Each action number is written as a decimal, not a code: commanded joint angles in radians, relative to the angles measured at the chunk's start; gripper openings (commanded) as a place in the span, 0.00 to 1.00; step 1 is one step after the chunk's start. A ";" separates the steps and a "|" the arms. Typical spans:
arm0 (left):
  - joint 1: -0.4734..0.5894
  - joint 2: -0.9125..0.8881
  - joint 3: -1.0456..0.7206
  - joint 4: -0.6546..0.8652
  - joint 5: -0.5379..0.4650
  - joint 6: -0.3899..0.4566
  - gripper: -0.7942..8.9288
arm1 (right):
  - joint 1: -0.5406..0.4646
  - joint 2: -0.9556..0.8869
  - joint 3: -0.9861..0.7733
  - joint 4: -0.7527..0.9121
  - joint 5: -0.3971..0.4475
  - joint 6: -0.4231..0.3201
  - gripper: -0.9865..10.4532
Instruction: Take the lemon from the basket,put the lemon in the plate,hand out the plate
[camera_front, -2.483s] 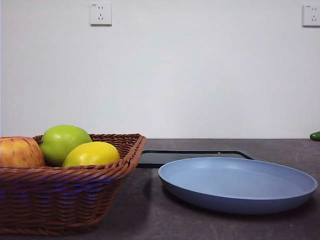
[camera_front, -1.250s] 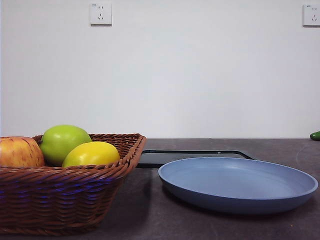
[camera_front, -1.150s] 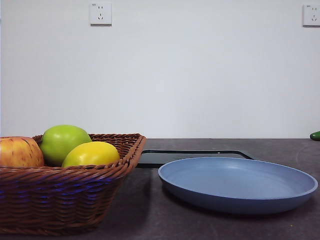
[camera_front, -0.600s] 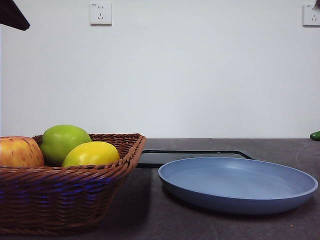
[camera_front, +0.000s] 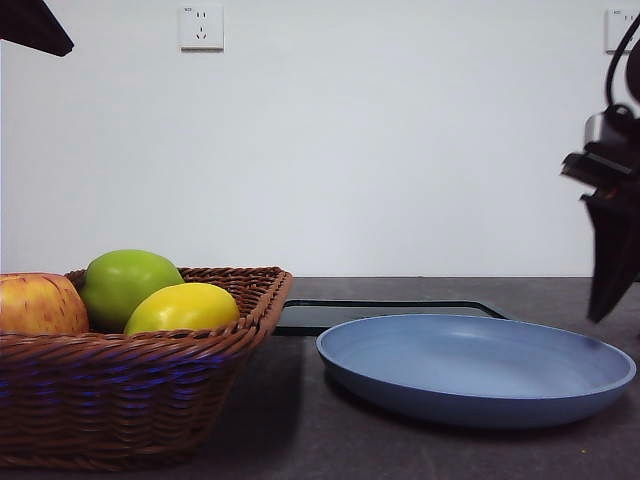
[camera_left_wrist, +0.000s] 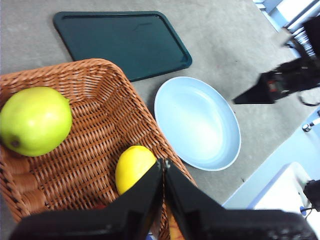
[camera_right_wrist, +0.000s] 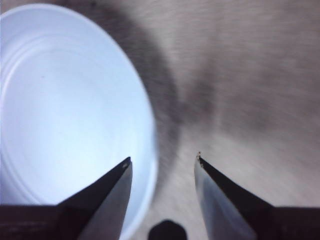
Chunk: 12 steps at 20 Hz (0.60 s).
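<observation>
The left gripper (camera_left_wrist: 164, 162) hangs above the near part of the basket (camera_left_wrist: 107, 107), its jaws pressed together with nothing between them. The lemon (camera_left_wrist: 134, 167) lies directly ahead of and below the closed tips, against the basket wall on the plate's side. In the left wrist view its long axis appears to run roughly in line with the jaws, though the jaws cover its near end and the angle is not certain. A grasp from here would call for the jaws to part and descend a short way. The woven wall stands just beside the fruit, leaving little room for the jaw on that side.

In the front view the lemon (camera_front: 182, 307) sits at the basket's (camera_front: 130, 385) right front, apart from the green apple (camera_front: 128, 285) behind it; a red-yellow apple (camera_front: 38, 304) rests further left. Only a black tip at the top left corner marks the left arm in that view.

The plate (camera_front: 476, 372) lies bare on the desk (camera_front: 290, 420) just beside the basket, apart from it. The right gripper (camera_right_wrist: 162, 161) hovers over the plate's far-side rim with its jaws parted and unloaded, one above the plate (camera_right_wrist: 65, 110) and the other above bare desk. That is a fair position for a later rim grasp.

Beyond both lies the black tray (camera_left_wrist: 120, 42), unoccupied. The left arm is clearly the nearer to the lemon and the right to the plate.
</observation>
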 joint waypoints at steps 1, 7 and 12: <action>-0.005 0.007 0.019 0.005 0.003 0.014 0.09 | 0.016 0.060 0.012 0.041 -0.009 0.007 0.28; -0.005 0.007 0.019 0.005 0.002 0.014 0.09 | 0.024 0.124 0.012 0.066 -0.012 0.021 0.16; -0.005 0.007 0.019 0.005 0.000 0.014 0.09 | 0.022 0.123 0.012 0.066 -0.073 0.025 0.09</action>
